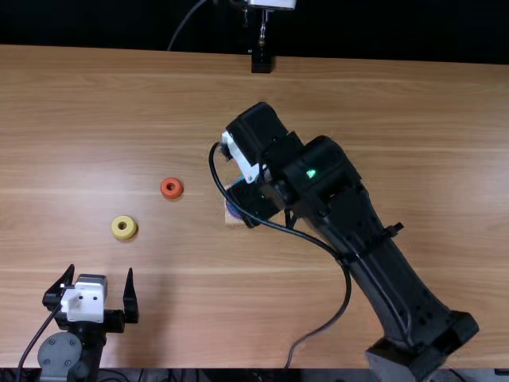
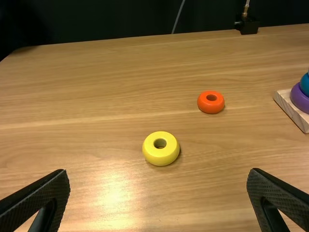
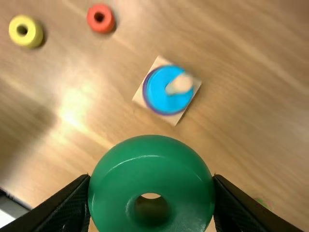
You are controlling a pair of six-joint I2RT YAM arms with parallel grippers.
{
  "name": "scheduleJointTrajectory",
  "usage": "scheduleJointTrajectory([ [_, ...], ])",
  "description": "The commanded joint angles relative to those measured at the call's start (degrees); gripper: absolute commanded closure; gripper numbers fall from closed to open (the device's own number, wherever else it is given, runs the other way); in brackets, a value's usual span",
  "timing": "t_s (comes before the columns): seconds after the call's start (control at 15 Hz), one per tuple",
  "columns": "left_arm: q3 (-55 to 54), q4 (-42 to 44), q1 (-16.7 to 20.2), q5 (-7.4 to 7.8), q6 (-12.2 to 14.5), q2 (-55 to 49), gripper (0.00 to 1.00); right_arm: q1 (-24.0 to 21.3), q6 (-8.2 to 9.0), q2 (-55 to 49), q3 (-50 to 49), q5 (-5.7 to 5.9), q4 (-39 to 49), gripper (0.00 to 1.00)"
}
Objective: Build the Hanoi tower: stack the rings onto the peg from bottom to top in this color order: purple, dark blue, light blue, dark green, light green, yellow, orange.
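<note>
Table (image 1: 159,95): light brown wood, grain running side to side. Right arm (image 1: 382,263): extends from the near edge over the table, leaning inward; a black cable (image 1: 346,278) loops beside it. Left arm (image 1: 79,350): at the near left corner.

Right gripper (image 1: 256,205): found over the base in the top view, partly covering it. In the right wrist view its fingers are closed on opposite sides of the green ring (image 3: 149,164), holding it above the table, apart from the stack, its hole visible.

Left gripper (image 1: 100,272): fingers wide apart. In the left wrist view the gripper (image 2: 158,171) stands nearer the camera than the yellow ring.

Base (image 2: 286,103): square, pale wood, flat on the table. Purple ring (image 2: 298,100): lowest on the base. Blue ring (image 2: 305,86): directly on the purple. Light blue ring (image 3: 161,96): uppermost, around the peg, whose rounded tip projects above it.

Yellow ring (image 1: 124,228): flat on the table, beyond the left gripper. Orange ring (image 1: 171,189): smaller, also flat, between the yellow ring and the base, farther from the near edge than the yellow. Peg (image 3: 179,84): bare wood at the tip.
</note>
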Motion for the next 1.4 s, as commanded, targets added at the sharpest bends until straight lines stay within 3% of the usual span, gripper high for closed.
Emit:
scheduleJointTrajectory([
  [0.0, -6.0, -4.6, -0.3, 0.45, -0.1, -0.7, 0.00, -1.4, -0.38, 3.0, 3.6, -0.02, -0.2, 1.00],
  [0.33, -6.0, -4.6, -0.3, 0.45, -0.1, -0.7, 0.00, -1.7, -0.38, 6.7, 4.8, 0.09, 0.6, 1.00],
  [0.6, -6.0, -4.6, -0.3, 0.45, -0.1, -0.7, 0.00, -1.8, -0.70, 11.0, 11.5, 0.19, 0.3, 1.00],
  [1.0, -6.0, -4.6, -0.3, 0.45, -0.1, -0.7, 0.00, -4.2, -3.13, 12.6, 12.3, 0.19, 0.6, 1.00],
  [1.33, -6.0, -4.6, -0.3, 0.45, -0.1, -0.7, 0.00, -4.8, -3.44, 13.3, 12.5, 0.19, 1.0, 1.00],
])
